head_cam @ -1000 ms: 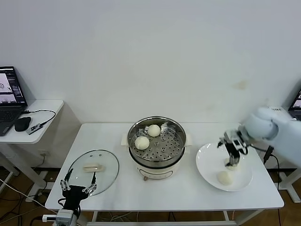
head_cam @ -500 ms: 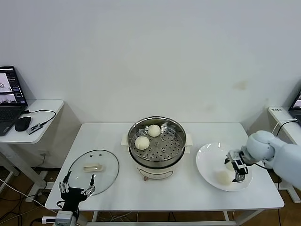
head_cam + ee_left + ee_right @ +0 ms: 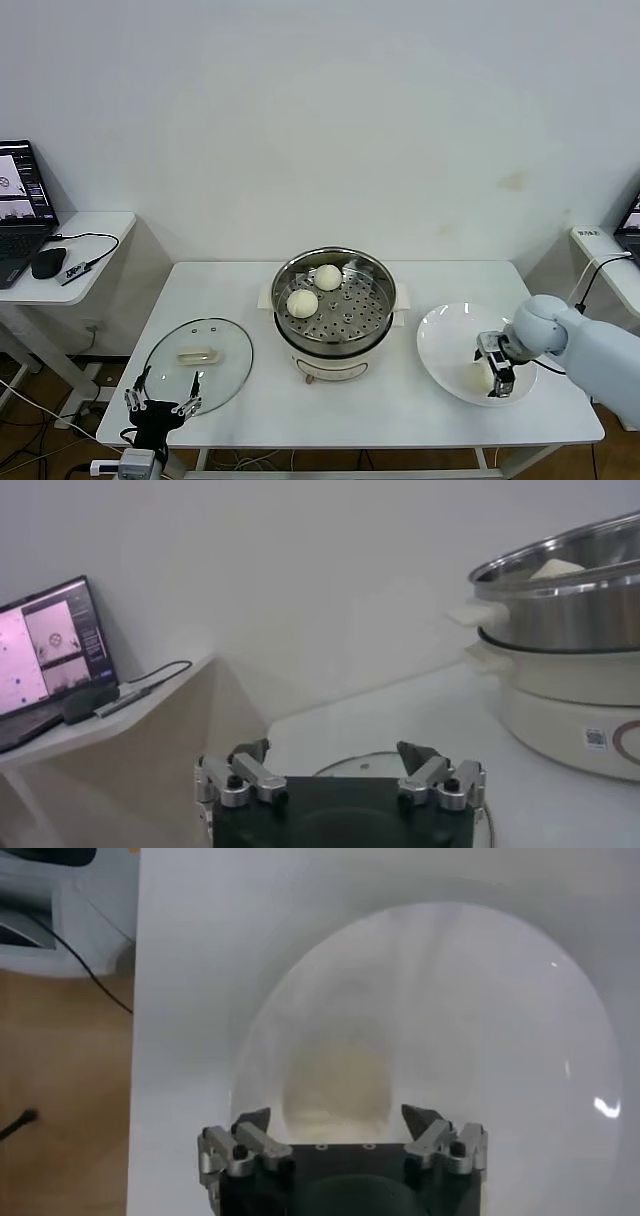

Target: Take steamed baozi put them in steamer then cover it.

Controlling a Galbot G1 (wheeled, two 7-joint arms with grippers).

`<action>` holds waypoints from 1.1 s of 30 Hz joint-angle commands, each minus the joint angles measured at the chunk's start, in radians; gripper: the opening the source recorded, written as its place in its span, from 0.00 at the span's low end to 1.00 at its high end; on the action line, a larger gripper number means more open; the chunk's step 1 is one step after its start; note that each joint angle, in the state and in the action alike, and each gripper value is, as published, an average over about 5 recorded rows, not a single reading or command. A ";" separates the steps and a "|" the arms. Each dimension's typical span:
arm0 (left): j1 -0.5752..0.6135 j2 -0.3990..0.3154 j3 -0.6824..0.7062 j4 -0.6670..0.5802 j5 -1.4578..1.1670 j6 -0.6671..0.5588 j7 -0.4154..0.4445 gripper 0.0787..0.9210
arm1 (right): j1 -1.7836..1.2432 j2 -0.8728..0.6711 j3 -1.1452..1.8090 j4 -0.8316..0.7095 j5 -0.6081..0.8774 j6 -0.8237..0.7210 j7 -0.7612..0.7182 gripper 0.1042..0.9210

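Cream-white baozi point(image 3: 337, 1088) — between right gripper point(image 3: 340, 1128) fingers

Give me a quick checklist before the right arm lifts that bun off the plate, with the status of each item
1. Right gripper down over the baozi on the plate: ok, in the right wrist view the bun sits between its fingers.
2. Fingers firmly closed on the bun: not yet, they are still open around it.
3. Free space in the steamer: ok, two buns sit at the robot's left and back of the tray, the rest is bare.
4. Cover off the steamer: ok, it lies flat on the table to the robot's left.
5. Left gripper out of the way: ok, open, at the table's near edge by the cover.
6. Other buns on the white plate: cannot tell, only one shows.
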 commanded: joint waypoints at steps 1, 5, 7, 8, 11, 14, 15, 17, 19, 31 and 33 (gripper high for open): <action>-0.001 -0.001 0.000 0.001 0.000 0.000 0.000 0.88 | -0.031 0.034 0.020 -0.035 -0.013 -0.003 0.010 0.80; -0.001 -0.003 0.000 0.002 0.000 0.000 -0.001 0.88 | -0.028 0.037 0.024 -0.041 -0.014 -0.005 0.014 0.72; 0.000 -0.003 0.001 0.001 0.000 -0.001 -0.001 0.88 | -0.025 0.035 0.027 -0.041 -0.012 -0.004 0.012 0.69; 0.001 -0.003 0.001 0.000 0.000 -0.001 -0.001 0.88 | -0.022 0.034 0.028 -0.040 -0.010 -0.004 0.011 0.68; 0.002 -0.001 0.000 -0.004 0.000 0.000 0.000 0.88 | 0.001 0.025 0.026 -0.032 0.003 -0.006 0.000 0.67; 0.002 0.001 -0.001 -0.008 0.000 0.000 0.000 0.88 | 0.062 0.008 0.001 -0.015 0.029 -0.010 -0.021 0.66; 0.002 0.002 -0.002 -0.009 -0.001 0.001 0.000 0.88 | 0.089 0.001 -0.013 -0.009 0.038 -0.012 -0.028 0.66; 0.002 0.003 -0.002 -0.010 -0.001 0.001 0.000 0.88 | 0.159 -0.013 -0.047 0.002 0.062 -0.015 -0.044 0.67; 0.001 0.004 -0.002 -0.011 -0.002 0.000 0.000 0.88 | 0.229 -0.026 -0.077 0.011 0.088 -0.019 -0.058 0.67; 0.000 0.014 0.002 -0.022 -0.008 -0.001 0.000 0.88 | 0.634 0.030 -0.249 0.023 0.252 -0.041 -0.075 0.68; 0.000 0.015 0.001 -0.023 -0.009 -0.001 0.000 0.88 | 0.710 0.074 -0.297 0.018 0.277 -0.041 -0.072 0.68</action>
